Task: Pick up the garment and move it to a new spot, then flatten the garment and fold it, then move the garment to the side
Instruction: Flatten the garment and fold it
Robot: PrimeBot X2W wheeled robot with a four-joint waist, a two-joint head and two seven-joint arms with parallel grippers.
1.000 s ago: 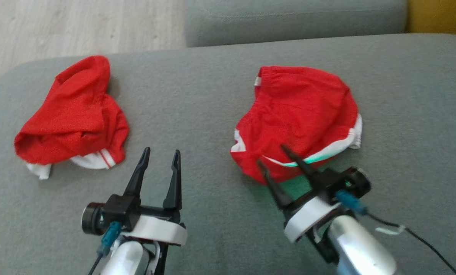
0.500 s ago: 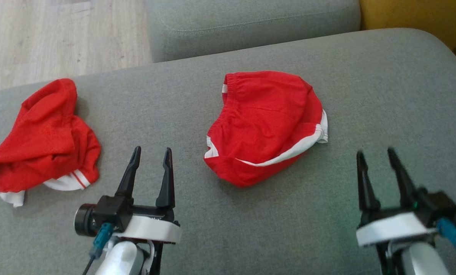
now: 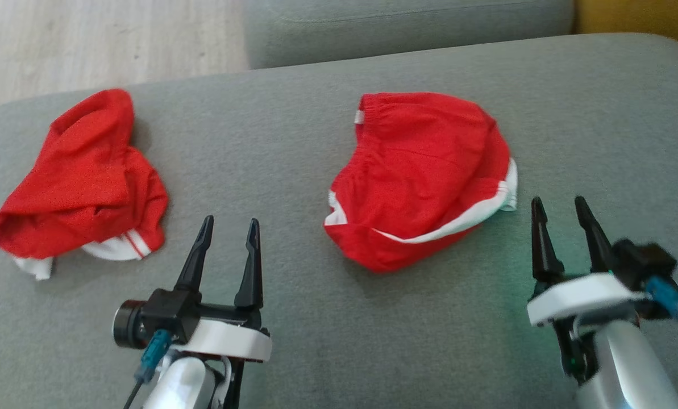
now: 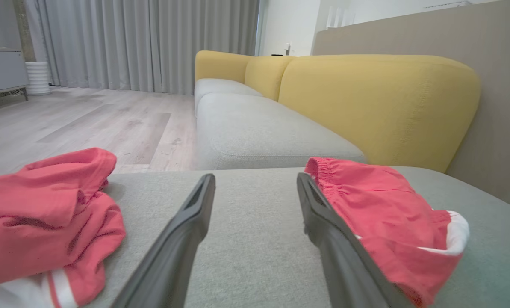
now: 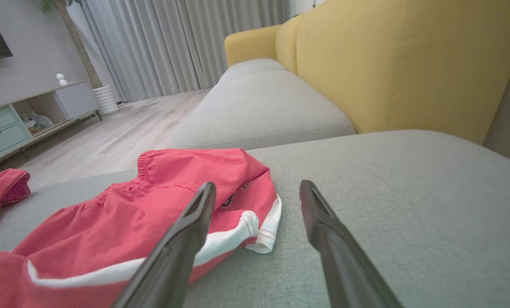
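Note:
A red garment with white trim (image 3: 424, 176) lies bunched in the middle of the grey cushion (image 3: 293, 142). The left wrist view has it (image 4: 378, 209) on the right; the right wrist view has it (image 5: 152, 205) low on the left. A second crumpled red garment (image 3: 83, 182) lies at the left (image 4: 45, 214) (image 5: 2, 188). My left gripper (image 3: 231, 221) (image 4: 255, 177) stands open over bare cushion between the two. My right gripper (image 3: 558, 200) (image 5: 258, 185) is open and empty, just right of the middle garment's white hem.
Another grey seat cushion (image 3: 407, 28) adjoins the far edge, with a yellow backrest (image 4: 378, 98) along the right. Pale wood floor (image 3: 88, 40) lies beyond the cushion's rounded far left edge. Bare cushion extends right of my right gripper.
My right gripper has drawn back from the middle garment's near edge and now stands to its right, empty. The head camera has shifted. The left arm has stayed put.

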